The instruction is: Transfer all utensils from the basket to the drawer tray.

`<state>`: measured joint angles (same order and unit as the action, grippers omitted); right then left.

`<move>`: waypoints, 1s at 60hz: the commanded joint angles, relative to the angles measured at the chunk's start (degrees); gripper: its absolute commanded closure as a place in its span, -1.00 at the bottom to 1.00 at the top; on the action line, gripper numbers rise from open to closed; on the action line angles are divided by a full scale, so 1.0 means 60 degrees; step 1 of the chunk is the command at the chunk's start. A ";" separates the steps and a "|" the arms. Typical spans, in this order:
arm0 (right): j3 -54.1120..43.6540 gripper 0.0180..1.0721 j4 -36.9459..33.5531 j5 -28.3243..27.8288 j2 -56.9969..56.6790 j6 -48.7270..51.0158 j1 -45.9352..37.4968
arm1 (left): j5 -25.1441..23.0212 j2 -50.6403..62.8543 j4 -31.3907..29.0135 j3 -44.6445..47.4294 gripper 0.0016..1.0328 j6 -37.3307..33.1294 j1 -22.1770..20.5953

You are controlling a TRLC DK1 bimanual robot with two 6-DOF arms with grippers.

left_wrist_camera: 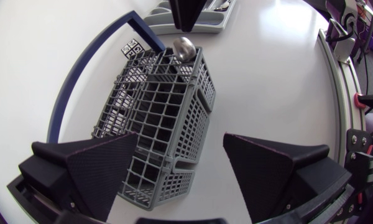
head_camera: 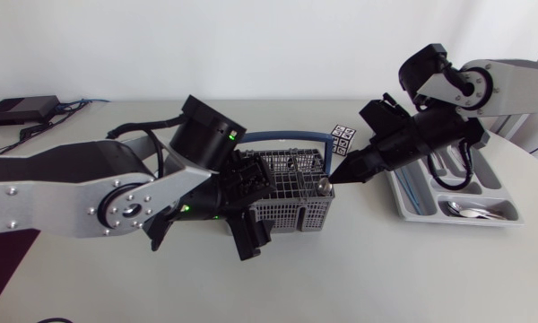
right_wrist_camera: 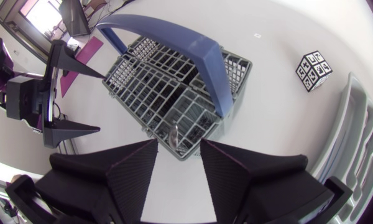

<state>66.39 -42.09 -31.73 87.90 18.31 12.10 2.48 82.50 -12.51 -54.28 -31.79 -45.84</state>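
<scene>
Right pincer is held slightly spread with nothing pinched. Its tips are poised just off the right end of the basket, by the spoon that stands bowl-up in the end compartment. Left pincer is spread wide about the near-left corner of the basket. One finger is seen beside the mesh wall, but contact cannot be told, so the basket is not judged as held.

Risks, as judged:
- **Slip:** the spoon bowl is smooth and rounded, so a pinch taken on it is likely to slip.
- **Blocked grip:** a lower grip on the neck is hindered by the mesh wall and by the blue handle arching overhead.
- **Off-centre descent:** if the tips are driven down off-centre, the spoon can be pushed deeper or the mesh snagged.
- **Basket movement:** the basket looks light and is not clamped, so it can be dragged or tipped on the bench when the spoon is lifted. It can also be knocked into the marker cube just past its far-right corner.
- **Tray contact:** on the swing to the drawer tray at the right, the rim can be clipped. Spoons are seen lying in its near compartment, and these can be disturbed by a careless drop.
- **Tangle:** other utensils in the basket cannot be made out clearly, so a tangle cannot be ruled out.
</scene>
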 commanded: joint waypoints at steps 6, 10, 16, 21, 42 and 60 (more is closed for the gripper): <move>0.0170 0.21 0.0276 0.0014 0.0482 -0.0722 0.0357 | 0.0070 -0.0259 0.0093 0.0360 -0.90 -0.0224 0.0082; 0.0082 0.21 0.0437 0.0102 0.0585 -0.0854 0.0474 | 0.0070 -0.0303 0.0108 0.0434 -0.90 -0.0253 0.0097; -0.0035 0.37 0.0613 0.0117 0.0658 -0.1000 0.0591 | 0.0070 -0.0347 0.0137 0.0478 -0.90 -0.0253 0.0097; -0.0108 0.59 0.0701 0.0146 0.0673 -0.1015 0.0650 | 0.0070 -0.0347 0.0211 0.0536 -0.90 -0.0253 0.0082; -0.0020 0.89 0.0437 0.0205 0.0541 -0.1059 0.0825 | 0.0070 -0.0332 0.0284 0.0551 -0.90 -0.0209 -0.0064; 0.0419 0.89 -0.0134 -0.0440 -0.0045 -0.1073 0.0782 | 0.0070 -0.0215 0.0298 0.0566 -0.90 -0.0195 -0.0123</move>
<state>67.20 -41.74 -33.17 89.27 13.21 16.56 2.48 81.36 -11.27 -52.42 -32.01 -46.22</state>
